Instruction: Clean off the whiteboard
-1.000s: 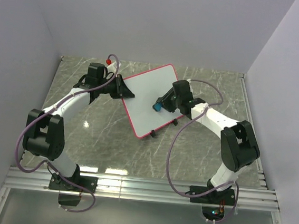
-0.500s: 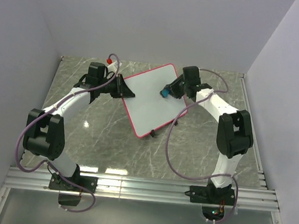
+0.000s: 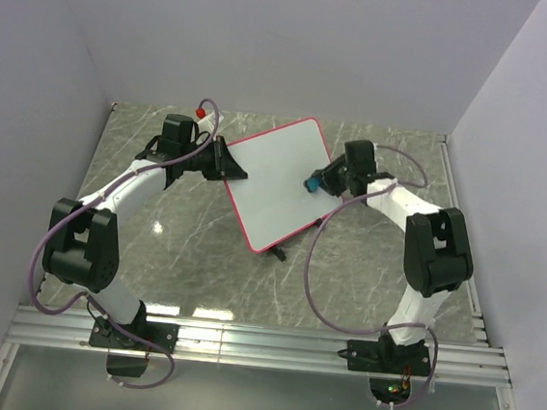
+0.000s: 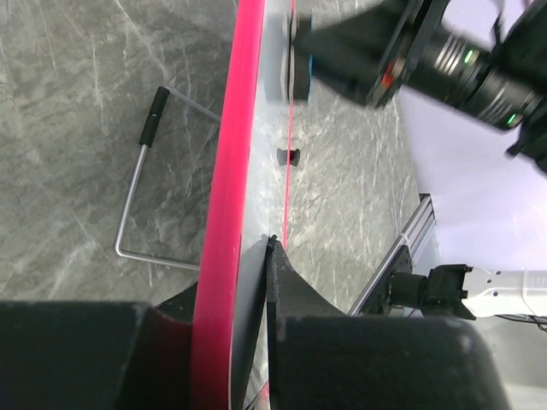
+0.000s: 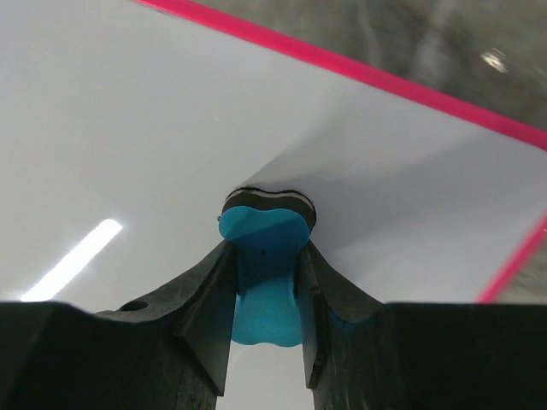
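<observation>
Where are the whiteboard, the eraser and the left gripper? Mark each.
whiteboard (image 3: 274, 184): top view, bare white face.
eraser (image 5: 264, 282): right wrist view, blue body.
left gripper (image 3: 229, 168): top view, between fingertips.

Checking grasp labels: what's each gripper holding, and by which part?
Left gripper clamps the whiteboard by its pink rim, at its left side. Right gripper pinches the blue eraser by its blue body, dark pad against the board face.

eraser blurred in left wrist view | whiteboard cropped by right wrist frame
</observation>
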You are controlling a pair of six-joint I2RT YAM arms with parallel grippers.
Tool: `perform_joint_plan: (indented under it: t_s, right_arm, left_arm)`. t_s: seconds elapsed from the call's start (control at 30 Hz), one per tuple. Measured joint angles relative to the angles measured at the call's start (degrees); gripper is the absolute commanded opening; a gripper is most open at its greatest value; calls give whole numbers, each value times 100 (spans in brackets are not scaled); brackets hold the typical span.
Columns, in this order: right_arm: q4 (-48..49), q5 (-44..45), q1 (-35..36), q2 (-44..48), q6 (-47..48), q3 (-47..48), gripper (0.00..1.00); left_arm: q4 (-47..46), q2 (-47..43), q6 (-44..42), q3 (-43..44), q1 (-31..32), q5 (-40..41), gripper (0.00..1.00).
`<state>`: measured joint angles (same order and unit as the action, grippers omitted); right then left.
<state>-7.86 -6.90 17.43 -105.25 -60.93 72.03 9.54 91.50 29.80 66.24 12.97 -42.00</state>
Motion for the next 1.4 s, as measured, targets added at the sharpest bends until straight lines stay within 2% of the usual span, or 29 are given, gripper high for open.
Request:
perform_joint_plan:
  t_s: [0.17, 0.37, 0.47, 0.63, 0.83, 0.97, 1.17, 1.4]
  right_arm:
    - [275, 31, -42, 442, -17, -1003, 0]
    - [225, 46, -46, 483, -9, -1054, 0]
    - [-142, 55, -46, 306, 52, -678, 0]
    - [-863, 63, -46, -341, 66, 608, 0]
    - [-1025, 26, 90, -881, -48, 1934, 0]
    - [-929, 44, 339, -896, -201, 2098, 0]
    - [-326, 39, 671, -457, -393, 1318, 0]
    - [339, -186, 750, 455, -638, -562, 0]
  left_arm:
    - [-4, 0, -28, 0, 0, -7, 0]
    - [-22, 11, -57, 0, 0, -26, 0]
    - [-66, 17, -63, 0, 0, -7, 0]
    - [-160, 22, -42, 4, -4, 129, 0]
    - [-120, 24, -39, 33, -4, 129, 0]
    - [-76, 28, -2, 33, -4, 138, 0]
    - [-24, 48, 83, 39, -22, 144, 0]
    - [-2, 103, -83, 118, -31, 107, 0]
